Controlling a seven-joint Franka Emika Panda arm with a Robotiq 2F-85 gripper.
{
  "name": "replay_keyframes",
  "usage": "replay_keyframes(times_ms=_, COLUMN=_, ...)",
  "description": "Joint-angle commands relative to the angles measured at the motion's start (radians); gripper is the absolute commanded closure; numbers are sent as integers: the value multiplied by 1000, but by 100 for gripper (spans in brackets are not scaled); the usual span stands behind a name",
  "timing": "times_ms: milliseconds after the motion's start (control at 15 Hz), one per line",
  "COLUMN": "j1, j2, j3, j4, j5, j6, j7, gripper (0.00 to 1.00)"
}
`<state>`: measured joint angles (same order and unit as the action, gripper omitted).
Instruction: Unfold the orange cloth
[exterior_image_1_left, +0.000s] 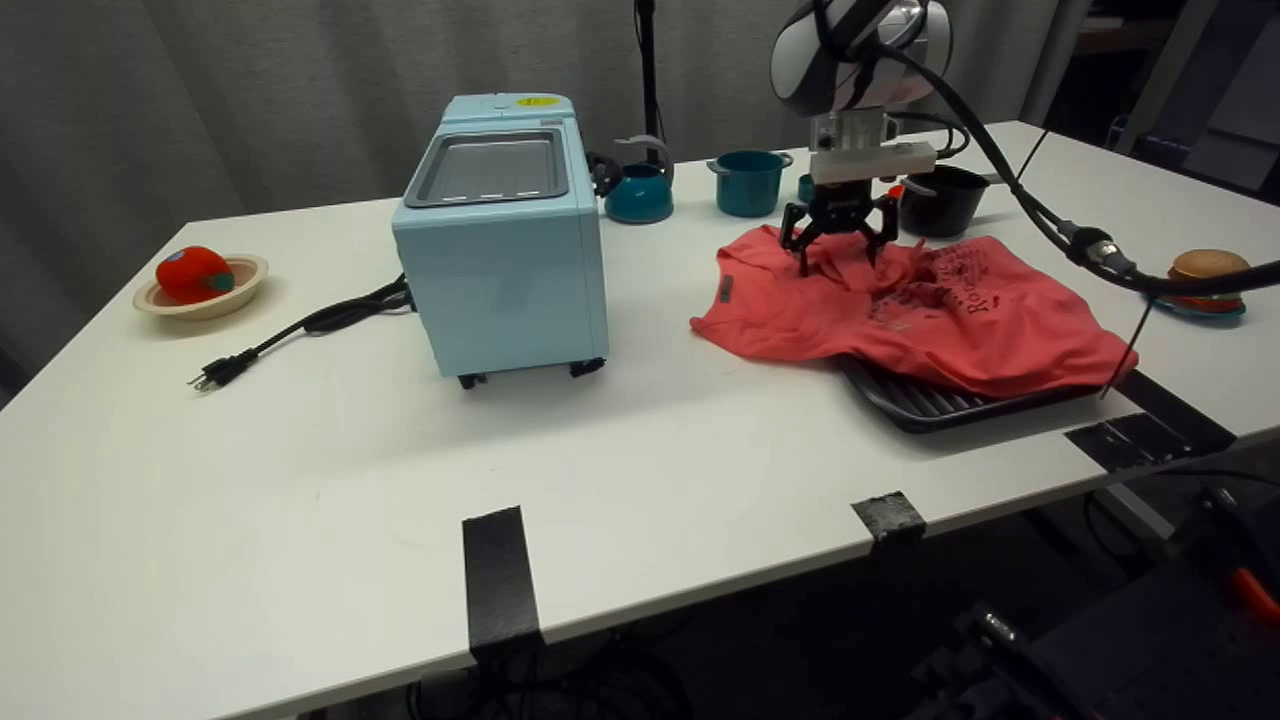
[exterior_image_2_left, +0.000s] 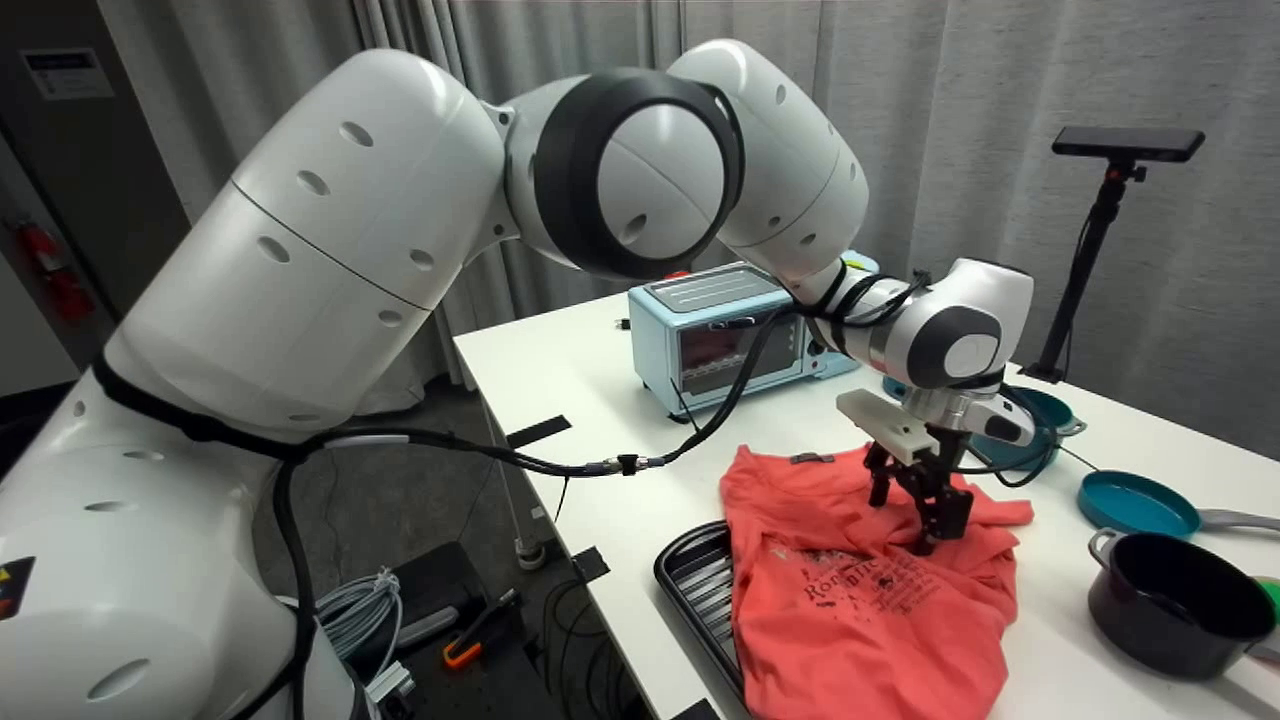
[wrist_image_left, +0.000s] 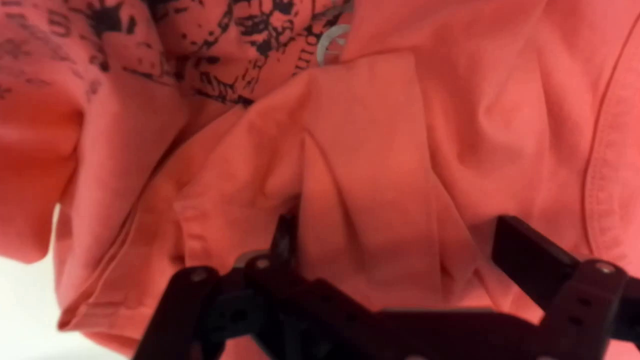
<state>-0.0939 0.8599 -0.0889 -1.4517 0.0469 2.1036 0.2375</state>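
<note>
A light-blue toaster oven (exterior_image_1_left: 505, 270), teal kettle (exterior_image_1_left: 640, 198), black pot (exterior_image_1_left: 940, 210) and burger (exterior_image_1_left: 1210, 263) on a plate (exterior_image_1_left: 1207, 311) share the white table (exterior_image_1_left: 300, 500) before me.

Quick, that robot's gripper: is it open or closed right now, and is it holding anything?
Gripper: open, holding nothing, down at the orange cloth; whether it touches the folds can't be told.
</note>
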Motion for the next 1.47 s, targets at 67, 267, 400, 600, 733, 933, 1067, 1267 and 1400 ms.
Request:
replay_keyframes(times_ms=67, j1=3, j2=99, j3=4, j4=146, j5=21, j6=9, j7=13, gripper=0)
replay_keyframes(times_ms=267, j1=23, j2=143, j3=1, j4=238, j5=9, j6=11, j7=31, gripper=0)
replay_keyframes(times_ms=400, j1=42, j2=180, j3=-1, j4=304, j5=0, j6=16, j7=45, gripper=0)
replay_keyframes(times_ms=600, j1=65, j2=232, j3=0, j4=394, j5=-3, j6=17, j7=62, gripper=0)
replay_keyframes(times_ms=733, j1=74, j2=264, j3=-2, j4=447, j5=-5, j6=14, j7=71, gripper=0)
replay_keyframes(times_ms=933, j1=79, j2=277, j3=-8, j4=478, j5=-13, j6=16, j7=71, gripper=0)
replay_keyframes(times_ms=1067, j1=76, j2=273, j3=-12, j4=477, j5=-16, j6=2, j7=70, gripper=0)
replay_keyframes(times_ms=1267, j1=72, j2=246, j3=-15, j4=446, j5=-14, j6=-31, j7=71, gripper=0)
replay_keyframes(times_ms=1400, j1=72, j2=229, j3=-14, j4=434, j5=-12, j6=-67, j7=71, gripper=0)
